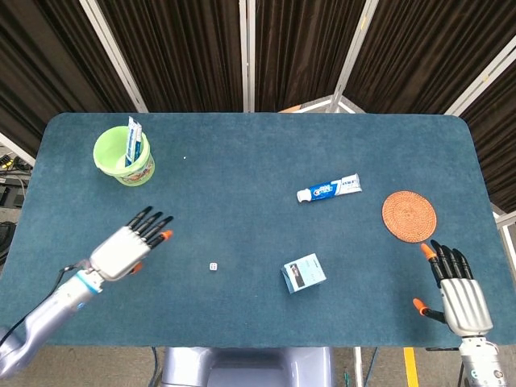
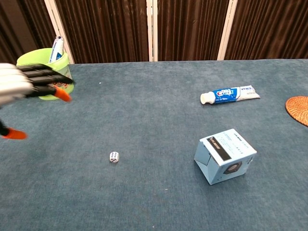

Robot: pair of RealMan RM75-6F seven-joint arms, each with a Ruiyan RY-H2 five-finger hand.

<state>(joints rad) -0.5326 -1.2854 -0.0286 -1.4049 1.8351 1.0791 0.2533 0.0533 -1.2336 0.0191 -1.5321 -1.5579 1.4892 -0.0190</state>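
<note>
Currently stretched over the blue felt worktop (image 1: 242,185): left robot hand (image 1: 129,244), flat, palm down, fingers spread and aimed toward 2 o'clock, grasping nothing, forearm trailing back toward 8 o'clock. Blurred in the chest view at the left edge (image 2: 29,86), in front of the bucket. Right robot hand (image 1: 458,290) parked near the worktop's edge at 4 o'clock, fingers straight and apart, pointing to 12 o'clock, likewise released; outside the chest view.

Nearest to the left robot hand: small white die (image 1: 213,266), at its 3 o'clock, apart from the fingertips, lying roughly at 7 o'clock of the worktop's middle; too small and cubic for any long axis. Seen in the chest view (image 2: 114,157) with dots on its faces.

At 10 o'clock, lime-green plastic bucket (image 1: 123,156), upright, with a white-and-blue tube (image 1: 134,142) standing inside, leaning on the rim. Light-blue cardboard box (image 1: 304,272) at 5 o'clock, tilted. Blue-and-white toothpaste tube (image 1: 328,189) lying flat, long axis 8 to 2 o'clock, cap toward 8. Round woven orange coaster (image 1: 409,215) at 3 o'clock, just ahead of the right robot hand.
</note>
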